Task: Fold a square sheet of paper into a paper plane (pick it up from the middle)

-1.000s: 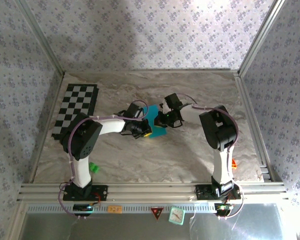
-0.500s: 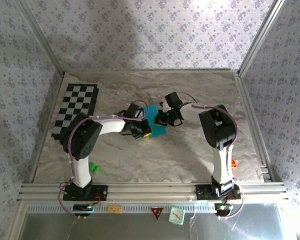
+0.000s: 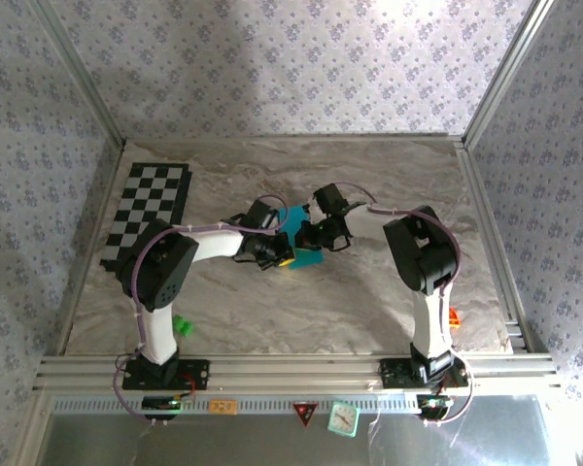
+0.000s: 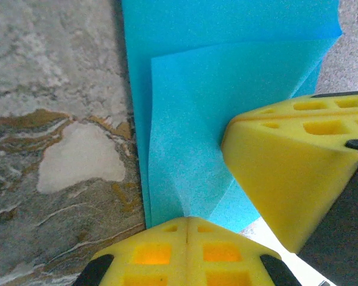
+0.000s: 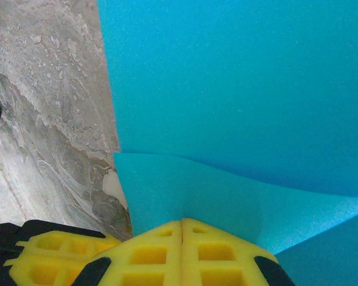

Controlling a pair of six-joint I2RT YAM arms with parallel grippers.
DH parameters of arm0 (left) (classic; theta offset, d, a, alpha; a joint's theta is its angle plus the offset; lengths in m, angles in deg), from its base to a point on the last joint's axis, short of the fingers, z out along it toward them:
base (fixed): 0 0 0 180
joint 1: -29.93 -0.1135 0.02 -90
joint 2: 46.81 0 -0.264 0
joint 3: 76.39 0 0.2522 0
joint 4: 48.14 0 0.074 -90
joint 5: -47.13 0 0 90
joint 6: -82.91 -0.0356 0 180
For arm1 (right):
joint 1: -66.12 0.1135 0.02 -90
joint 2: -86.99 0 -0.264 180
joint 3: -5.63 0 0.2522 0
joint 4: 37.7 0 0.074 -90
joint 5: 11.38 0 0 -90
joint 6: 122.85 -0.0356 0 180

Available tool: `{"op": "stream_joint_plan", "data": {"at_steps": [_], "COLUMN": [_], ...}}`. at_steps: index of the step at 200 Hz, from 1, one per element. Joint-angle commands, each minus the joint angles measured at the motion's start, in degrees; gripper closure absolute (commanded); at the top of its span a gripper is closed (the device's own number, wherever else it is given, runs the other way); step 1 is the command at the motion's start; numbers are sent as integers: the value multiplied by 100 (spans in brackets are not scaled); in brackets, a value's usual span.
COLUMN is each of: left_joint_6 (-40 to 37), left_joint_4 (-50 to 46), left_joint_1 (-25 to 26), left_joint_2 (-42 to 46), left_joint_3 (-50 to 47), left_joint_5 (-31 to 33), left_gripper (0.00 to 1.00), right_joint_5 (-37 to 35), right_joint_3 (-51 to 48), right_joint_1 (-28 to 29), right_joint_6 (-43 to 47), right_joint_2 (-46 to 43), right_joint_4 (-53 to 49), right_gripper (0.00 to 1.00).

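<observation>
Left claw [image 4: 186,223], right claw [image 5: 182,225] pinching paper [image 4: 185,119], checkerboard mat [image 3: 146,209] apart

On table [image 3: 369,311], paper [image 3: 307,257] between left pincer [image 3: 285,259] and right pincer [image 3: 312,237], checkerboard mat [image 3: 146,214] far left

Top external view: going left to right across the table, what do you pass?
Checkerboard mat → left claw → right claw, both shut on the square sheet of paper → small orange object.
</observation>
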Motion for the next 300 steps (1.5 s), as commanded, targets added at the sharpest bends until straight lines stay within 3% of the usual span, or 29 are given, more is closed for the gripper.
{"op": "stream_joint_plan", "data": {"at_steps": [1, 50, 96, 132, 160, 196, 240, 300], "left_joint_6": [-88, -53, -188, -352, -589, -590, -478, -502], "left_joint_4": [-984, -1018, -1099, -976, -878, -326, 219, 147], "left_joint_1": [35, 23, 11, 13, 11, -67, -219, -390], "left_joint_2": [-75, -151, -105, 64, 374, 593, 240, -182], "left_joint_3": [-137, -368, -210, 95, 542, 570, 518, 498], "left_joint_5": [277, 265, 268, 175, 203, 305, 225, 483], "left_gripper": [100, 100, 100, 100, 100, 88, 85, 85], "right_joint_5": [-357, -217, -186, -134, -185, -138, -84, -7], "right_joint_3": [53, 555, 807, 721, 243, -533, -923, -683], "right_joint_1": [-244, -948, -1181, -1186, -1145, -1024, -805, -590], "right_joint_6": [50, -185, -271, -218, -348, -667, -1184, -1463], "right_joint_2": [306, 758, 682, 168, -541, -1120, -1156, -749], "right_joint_4": [-132, 141, 167, 90, 208, 291, 456, 394], "right_gripper": [95, 95, 94, 93, 86, 72, 62, 63]}}
